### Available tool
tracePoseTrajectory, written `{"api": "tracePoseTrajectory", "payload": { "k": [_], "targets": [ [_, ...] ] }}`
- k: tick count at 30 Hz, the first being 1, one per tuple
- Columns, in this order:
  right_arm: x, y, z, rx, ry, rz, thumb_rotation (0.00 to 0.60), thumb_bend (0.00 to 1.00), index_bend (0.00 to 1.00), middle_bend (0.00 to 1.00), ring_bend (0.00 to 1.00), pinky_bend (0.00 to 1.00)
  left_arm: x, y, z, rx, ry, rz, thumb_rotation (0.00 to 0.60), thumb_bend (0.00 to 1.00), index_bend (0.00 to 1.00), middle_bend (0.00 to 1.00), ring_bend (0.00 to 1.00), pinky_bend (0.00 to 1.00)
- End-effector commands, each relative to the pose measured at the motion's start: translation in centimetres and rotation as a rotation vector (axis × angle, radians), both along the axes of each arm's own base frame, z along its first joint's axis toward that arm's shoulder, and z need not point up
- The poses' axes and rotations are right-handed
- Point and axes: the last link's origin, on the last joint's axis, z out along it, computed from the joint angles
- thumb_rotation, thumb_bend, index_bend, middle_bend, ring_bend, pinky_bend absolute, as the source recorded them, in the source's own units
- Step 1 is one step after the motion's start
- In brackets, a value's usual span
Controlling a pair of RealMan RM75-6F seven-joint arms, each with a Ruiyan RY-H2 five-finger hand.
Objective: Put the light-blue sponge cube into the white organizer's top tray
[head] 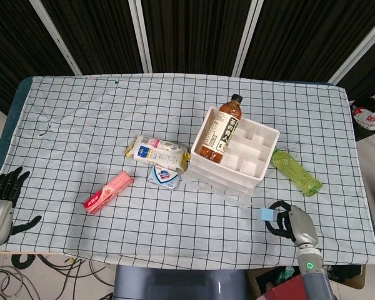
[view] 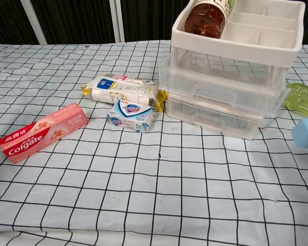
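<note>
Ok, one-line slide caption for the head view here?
Right hand holds the light-blue sponge cube just in front of the white organizer, whose top tray already carries a brown tea bottle.

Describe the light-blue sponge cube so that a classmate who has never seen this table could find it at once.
Start at the white organizer in the middle of the checked cloth, then look towards the near right edge. There the right hand holds the light-blue sponge cube. It is the only plain, unlabelled block; the green bottle lies further back.

Checked cloth point(head: 81, 112) covers table; dark panels point(head: 194, 31) with white strips behind.
</note>
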Motion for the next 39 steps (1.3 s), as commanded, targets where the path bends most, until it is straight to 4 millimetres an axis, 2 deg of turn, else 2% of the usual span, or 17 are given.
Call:
{"api": "tracePoseTrajectory", "payload": {
  "k": [1, 8, 15, 22, 32, 39],
  "targets": [
    [0.8, 0.9, 3.1, -0.018, -0.029, 0.027, 0.6, 0.33, 0.68, 0.83, 0.87, 0.81, 0.0, 0.0, 0.0, 0.002, -0.001, -0.003, 0.6, 0.06, 0.0, 0.0, 0.0, 0.0],
    [3.0, 1.5, 6.3, -0.072, -0.099, 0.107, 0.6, 0.33, 0.68, 0.83, 0.87, 0.81, 0.1, -0.1, 0.0, 0.0, 0.0, -0.007, 0.6, 0.06, 0.0, 0.0, 0.0, 0.0],
    [5.7, 1.3, 7.8, -0.111, -0.159, 0.195, 0.6, 0.33, 0.68, 0.83, 0.87, 0.81, 0.1, 0.0, 0.1, 0.007, -0.008, -0.012, 0.6, 0.06, 0.0, 0.0, 0.0, 0.0],
    [7.8, 0.5, 6.8, -0.098, -0.194, 0.294, 0.6, 0.33, 0.68, 0.83, 0.87, 0.81, 0.0, 0.0, 0.0, 0.003, -0.003, -0.012, 0.6, 0.06, 0.0, 0.0, 0.0, 0.0],
    [11.0, -1.7, 3.5, -0.093, -0.196, 0.333, 0.6, 0.33, 0.68, 0.83, 0.87, 0.81, 0.0, -0.1, -0.1, -0.003, -0.016, -0.009, 0.6, 0.06, 0.0, 0.0, 0.0, 0.0],
    [11.8, -3.6, 2.2, -0.145, -0.138, 0.311, 0.6, 0.33, 0.68, 0.83, 0.87, 0.81, 0.1, -0.2, 0.0, -0.005, -0.019, -0.016, 0.6, 0.06, 0.0, 0.0, 0.0, 0.0]
  ]
}}
